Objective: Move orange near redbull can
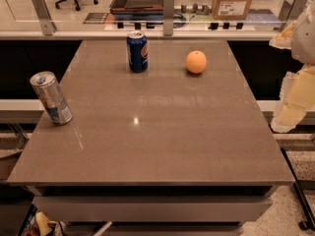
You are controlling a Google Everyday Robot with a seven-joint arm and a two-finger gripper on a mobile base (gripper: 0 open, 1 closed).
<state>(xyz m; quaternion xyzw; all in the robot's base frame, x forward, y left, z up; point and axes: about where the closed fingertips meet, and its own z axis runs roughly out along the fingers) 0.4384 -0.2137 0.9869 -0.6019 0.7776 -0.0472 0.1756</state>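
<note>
Gripper (294,100) hangs off table (162,141), right side; gripper open. Take orange (196,62) from above, centred; redbull can (50,98) well apart, left.

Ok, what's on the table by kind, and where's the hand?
Cans: 2, the redbull can and the Pepsi can
Fruit: 1, the orange
Total: 3
The hand hangs beside the table, at the view's right edge.

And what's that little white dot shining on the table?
Camera view: that dot is glare, likely a lamp reflected in the glossy table; camera view: paler shine streaks lie above it, nearer the orange and the Pepsi can; camera view: the gripper hangs at the right edge, beside the table.
</note>
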